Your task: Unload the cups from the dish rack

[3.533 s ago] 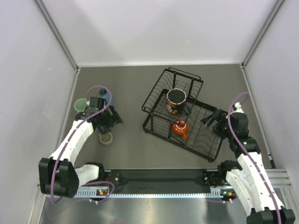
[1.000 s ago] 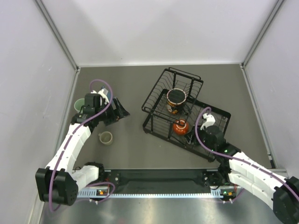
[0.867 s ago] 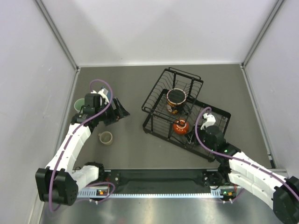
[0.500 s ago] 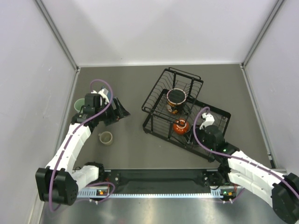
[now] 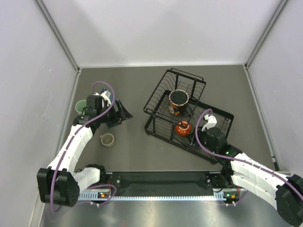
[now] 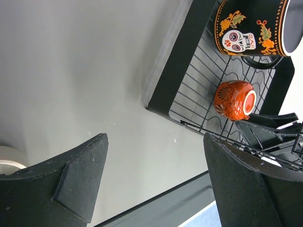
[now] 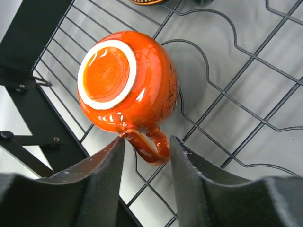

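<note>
Two cups sit in the dish rack (image 6: 180, 61) right now. The small orange cup (image 7: 128, 80) stands upside down on the lower wire floor, its pale-ringed base facing up and its handle pointing at my wrist. My right fingers (image 7: 94, 179) are down in the rack on either side of that handle, right up against it. I cannot tell whether they are actually clamping it or only bracketing it. The cup rests on the wires.

Just beyond it in the rack stands the black patterned mug (image 6: 248, 26), skull and flowers on its side, black handle low, mouth up.

Over on the left, my left fingers (image 6: 71, 179) are spread wide with nothing between them, hanging above bare counter (image 6: 94, 71) just beside the rack's near corner. Out on the counter, the beige mug (image 5: 107, 139) stands upright near my left arm, and the mint-green tumbler (image 5: 81, 106) stands upright close to the left wall.
</note>
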Motion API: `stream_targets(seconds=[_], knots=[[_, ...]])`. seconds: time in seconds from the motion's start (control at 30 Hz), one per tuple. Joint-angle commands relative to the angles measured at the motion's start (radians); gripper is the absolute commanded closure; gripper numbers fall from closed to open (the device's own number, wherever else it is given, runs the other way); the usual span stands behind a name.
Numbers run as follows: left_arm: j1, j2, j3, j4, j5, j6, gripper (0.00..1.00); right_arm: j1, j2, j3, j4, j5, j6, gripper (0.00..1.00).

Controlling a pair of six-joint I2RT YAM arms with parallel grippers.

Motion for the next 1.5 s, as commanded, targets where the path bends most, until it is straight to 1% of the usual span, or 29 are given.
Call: stream_targets(seconds=[0.0,0.07,0.1,0.17,0.43,0.5,0.53,0.63,0.73,0.77,0.8,0.93,1.07,1.3,1.47], knots=[[0.009,-0.014,0.002,0.042,0.023,-0.006,0.13,0.022,-0.001,-0.005,0.061,0.033,0.0,0.58],[0.009,-0.017,0.001,0.042,0.028,-0.006,0.13,0.025,-0.001,-0.003,0.057,0.039,0.003,0.6],[0.009,-0.019,-0.001,0.042,0.026,-0.008,0.13,0.025,-0.005,-0.005,0.052,0.04,0.003,0.64],[0.009,-0.023,-0.001,0.04,0.029,-0.008,0.13,0.026,-0.019,-0.005,0.046,0.05,0.005,0.67],[0.011,-0.038,-0.002,0.033,0.045,-0.011,0.13,0.03,-0.038,-0.01,0.045,0.059,0.005,0.76],[0.011,-0.054,0.002,0.022,0.045,-0.006,0.13,0.03,-0.033,0.007,0.025,0.062,0.003,0.81],[0.011,-0.054,0.004,0.022,0.043,-0.008,0.13,0.028,-0.033,0.007,0.025,0.062,0.003,0.81],[0.011,-0.063,0.011,0.01,0.046,-0.008,0.12,0.03,-0.05,0.03,-0.017,0.074,0.015,0.86],[0.011,-0.066,0.019,0.001,0.045,-0.009,0.13,0.028,-0.082,0.049,-0.064,0.091,0.02,0.93],[0.011,-0.068,0.019,0.001,0.046,-0.011,0.13,0.03,-0.1,0.047,-0.073,0.096,0.021,0.98],[0.011,-0.071,0.018,0.001,0.045,-0.014,0.13,0.03,-0.11,0.047,-0.087,0.105,0.021,1.0],[0.011,-0.075,0.011,0.008,0.055,-0.023,0.13,0.03,-0.154,0.041,-0.115,0.12,0.028,1.0],[0.011,-0.081,0.031,0.01,0.078,-0.034,0.14,0.03,-0.234,0.058,-0.165,0.14,0.08,1.0],[0.011,-0.097,0.099,-0.001,0.092,-0.068,0.14,0.03,-0.379,0.111,-0.23,0.235,0.179,1.0],[0.011,-0.132,0.102,0.05,0.143,-0.131,0.14,0.03,-0.445,0.185,-0.322,0.301,0.224,1.0]])
